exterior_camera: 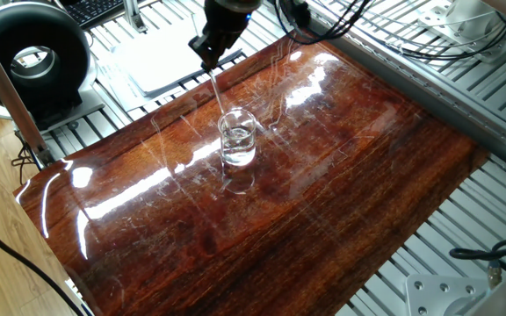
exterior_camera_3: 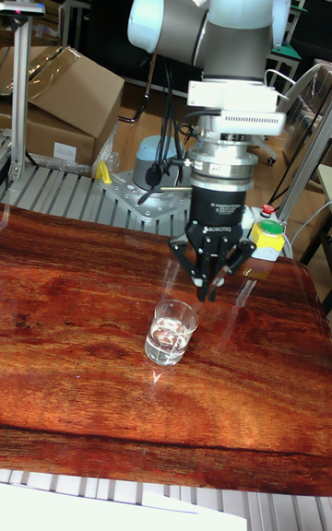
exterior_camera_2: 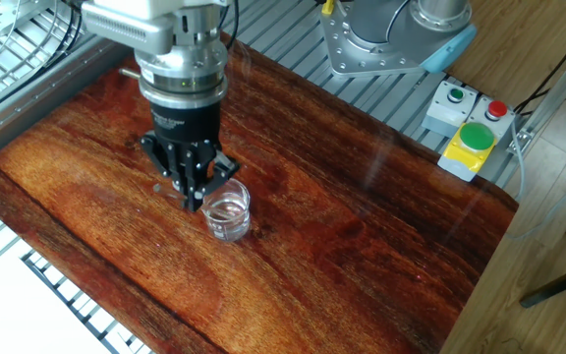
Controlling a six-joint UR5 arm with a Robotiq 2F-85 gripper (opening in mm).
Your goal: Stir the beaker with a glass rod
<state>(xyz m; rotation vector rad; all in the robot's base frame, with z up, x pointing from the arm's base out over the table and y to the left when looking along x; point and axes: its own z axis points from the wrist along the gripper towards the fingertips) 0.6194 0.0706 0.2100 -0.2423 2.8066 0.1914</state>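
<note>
The beaker [exterior_camera: 237, 139] is a small clear glass with liquid, standing upright near the middle of the wooden board [exterior_camera: 341, 211]. My gripper [exterior_camera: 209, 54] hangs above and just behind it, shut on the upper end of the glass rod [exterior_camera: 218, 92]. The thin rod slants down from the fingers into the beaker's mouth. In the other fixed view the gripper [exterior_camera_2: 195, 202] sits close beside the beaker [exterior_camera_2: 228, 211], and the rod is too faint to make out. The tall fixed view shows the gripper [exterior_camera_3: 208, 291] pointing down just above and right of the beaker [exterior_camera_3: 171, 333].
A black round device [exterior_camera: 29, 57] and a white tray [exterior_camera: 161, 61] lie beyond the board's far edge. A box with green and red buttons [exterior_camera_2: 470, 123] and the arm's base [exterior_camera_2: 391, 34] stand off the board. Cardboard boxes [exterior_camera_3: 65, 98] sit behind the table.
</note>
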